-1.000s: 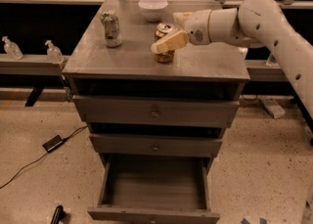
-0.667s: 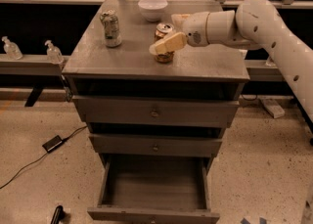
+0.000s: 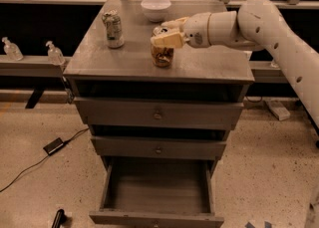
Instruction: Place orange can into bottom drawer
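Observation:
The orange can (image 3: 162, 56) stands upright on the grey cabinet top (image 3: 209, 65), right of centre. My gripper (image 3: 159, 33) reaches in from the right at the can's top. One cream finger (image 3: 168, 39) lies across the can's near side and the other sits behind it. The fingers straddle the can and are closing in around it. The can rests on the cabinet top. The bottom drawer (image 3: 155, 218) is pulled out and open below, and nothing shows inside it. The two shallower drawers above it are shut.
A green-and-white can (image 3: 113, 29) stands at the cabinet top's back left and a white bowl (image 3: 156, 9) at the back middle. Two clear bottles (image 3: 54, 53) sit on a ledge to the left. A black adapter (image 3: 52, 146) with its cable lies on the floor.
My gripper has moved a little to the left, so its fingers now reach further over the orange can. The can has shifted slightly left and forward; the drawers have not moved.

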